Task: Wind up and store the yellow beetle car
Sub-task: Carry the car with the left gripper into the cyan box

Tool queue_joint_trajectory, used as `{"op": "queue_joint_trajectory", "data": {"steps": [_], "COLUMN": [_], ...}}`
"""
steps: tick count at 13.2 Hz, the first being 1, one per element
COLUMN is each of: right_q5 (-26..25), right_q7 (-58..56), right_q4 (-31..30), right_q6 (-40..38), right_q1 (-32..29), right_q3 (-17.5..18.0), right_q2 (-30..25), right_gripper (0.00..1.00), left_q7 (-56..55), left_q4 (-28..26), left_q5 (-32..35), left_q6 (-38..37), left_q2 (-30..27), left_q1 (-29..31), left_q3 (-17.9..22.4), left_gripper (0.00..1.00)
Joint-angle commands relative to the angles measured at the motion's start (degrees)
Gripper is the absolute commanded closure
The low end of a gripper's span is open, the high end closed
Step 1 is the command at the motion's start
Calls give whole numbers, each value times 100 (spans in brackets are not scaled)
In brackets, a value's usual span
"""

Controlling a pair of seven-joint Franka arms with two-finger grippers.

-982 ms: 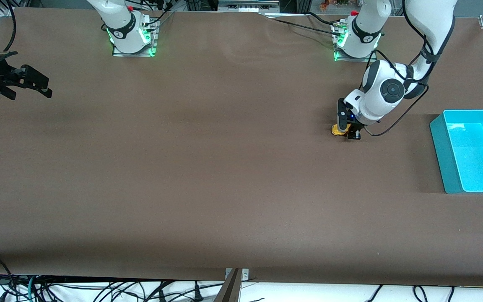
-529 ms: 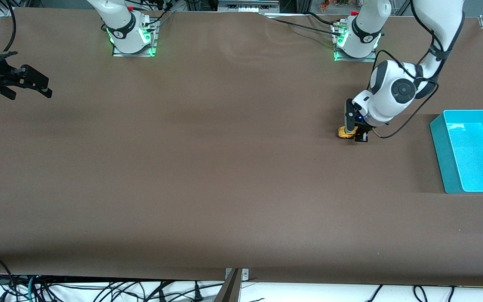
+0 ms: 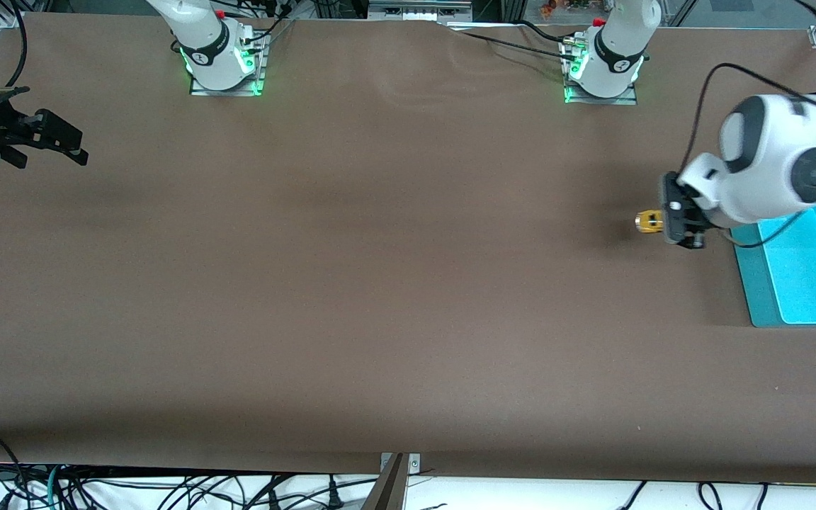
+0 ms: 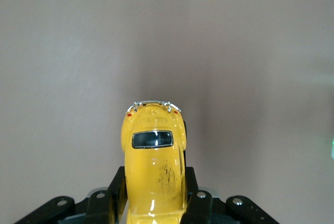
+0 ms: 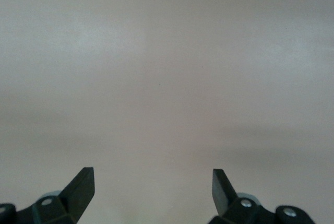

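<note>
Only wrist-side: yellow beetle car [image 4: 154, 169] scuffed, seemingly.

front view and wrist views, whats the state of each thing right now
yellow beetle car: clamped in the left gripper, lifted off the table
left gripper: shut on the car, in the air beside the teal bin
right gripper: open, empty, waiting
teal bin: open-topped, nothing seen inside

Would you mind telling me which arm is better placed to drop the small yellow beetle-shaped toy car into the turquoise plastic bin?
Left. The left claw is shut on the small yellow beetle-shaped toy car, in the air beside the turquoise plastic bin. The right claw waits open at the right arm's end of the table.
</note>
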Motion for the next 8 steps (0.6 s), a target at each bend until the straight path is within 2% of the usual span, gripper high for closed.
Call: {"op": "queue_joint_trajectory", "data": {"steps": [1, 3, 4, 5, 8], "right_q5": [-50, -41, -41, -41, -50], "right_q7": [73, 65, 65, 73, 65], "right_q4": [172, 164, 172, 172, 164], "right_q6": [-127, -127, -127, -127, -136], "right_q1": [4, 4, 4, 4, 4], "right_q3": [4, -57, -57, -57, -66], "right_q2": [59, 59, 59, 59, 59], "right_gripper": [0, 0, 0, 0, 0], "left_q7": [764, 1099, 1361, 1721, 2776], "left_q4": [1308, 1654, 1689, 1838, 2724], "left_q5": [121, 243, 575, 778, 807], "left_q6": [-730, -987, -961, -952, -943], "left_q2": [839, 981, 1095, 1313, 2121], "left_q1": [623, 1247, 1572, 1862, 2426], "left_q3": [-29, -11, -20, -29, -11], "left_gripper": [72, 72, 71, 71, 71]}}
